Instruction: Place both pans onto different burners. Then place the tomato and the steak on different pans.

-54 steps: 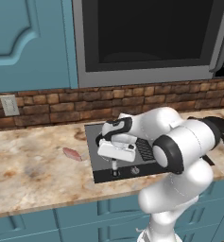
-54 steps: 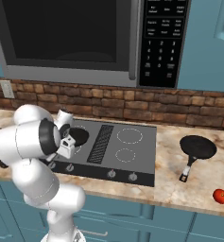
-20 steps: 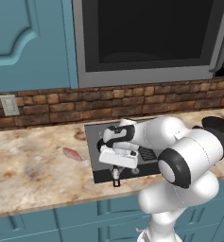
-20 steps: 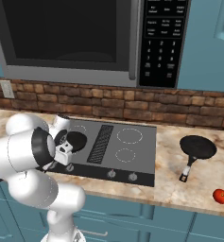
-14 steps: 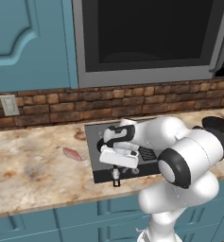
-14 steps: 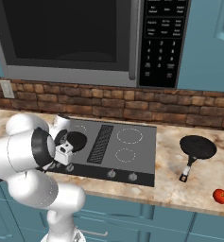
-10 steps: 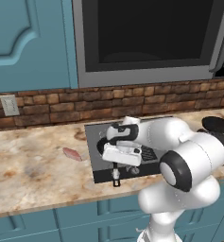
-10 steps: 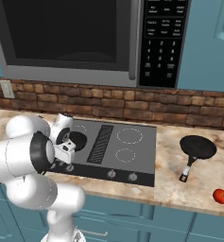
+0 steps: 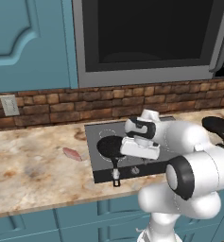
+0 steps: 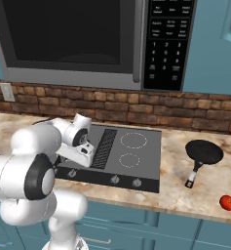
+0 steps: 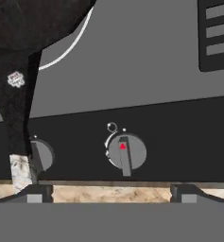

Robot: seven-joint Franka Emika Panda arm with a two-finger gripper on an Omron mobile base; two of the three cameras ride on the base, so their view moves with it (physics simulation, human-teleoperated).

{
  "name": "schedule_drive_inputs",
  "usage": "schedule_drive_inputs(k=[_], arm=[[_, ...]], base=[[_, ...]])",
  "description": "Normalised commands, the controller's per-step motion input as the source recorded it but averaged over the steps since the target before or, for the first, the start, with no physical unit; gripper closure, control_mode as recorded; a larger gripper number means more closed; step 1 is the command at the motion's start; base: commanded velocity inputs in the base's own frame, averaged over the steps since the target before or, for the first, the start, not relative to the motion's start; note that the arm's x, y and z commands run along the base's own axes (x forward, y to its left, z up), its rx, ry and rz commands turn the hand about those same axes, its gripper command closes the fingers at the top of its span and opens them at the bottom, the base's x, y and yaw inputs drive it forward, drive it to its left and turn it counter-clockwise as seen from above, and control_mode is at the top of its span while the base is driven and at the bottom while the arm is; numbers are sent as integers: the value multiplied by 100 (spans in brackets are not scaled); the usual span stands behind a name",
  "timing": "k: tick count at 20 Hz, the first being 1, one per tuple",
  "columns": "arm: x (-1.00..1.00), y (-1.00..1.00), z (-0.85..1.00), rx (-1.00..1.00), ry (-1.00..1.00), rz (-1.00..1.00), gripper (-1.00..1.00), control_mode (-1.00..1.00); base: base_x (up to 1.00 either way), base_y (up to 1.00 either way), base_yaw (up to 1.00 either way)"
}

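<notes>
Left base view shows you one small round black frying pan (image 9: 109, 145) already on a white-ringed burner (image 11: 71, 45) mid-frame, claw (image 11: 108, 193) spread empty to the right of its handle; the second black pan (image 10: 204, 153), red tomato (image 10: 227, 202) and pinkish steak slab (image 9: 72, 153) wait on the tabletop (image 9: 33, 175).

Your arm's wrist hides the 3 o'clock rim of the near pan (image 9: 109, 145) in the left base view. In the hand view that pan runs off the frame at 11 o'clock.
</notes>
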Motion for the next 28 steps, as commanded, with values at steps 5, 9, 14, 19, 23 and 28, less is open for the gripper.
schedule_drive_inputs(k=[5, 9, 14, 19, 23, 28], arm=[[-9, -83, 0, 0, -8, 5, -100, -100], [-1, -85, 0, 0, -5, 2, -100, -100], [0, -84, 0, 0, -3, 1, -100, -100], [0, -77, 0, 0, -3, 1, -100, -100], [0, -70, 0, 0, -3, 1, -100, -100], [0, -58, 0, 0, -4, 0, -100, -100]], base=[[0, 0, 0], [0, 0, 0], [0, 0, 0], [0, 0, 0], [0, 0, 0], [0, 0, 0]])
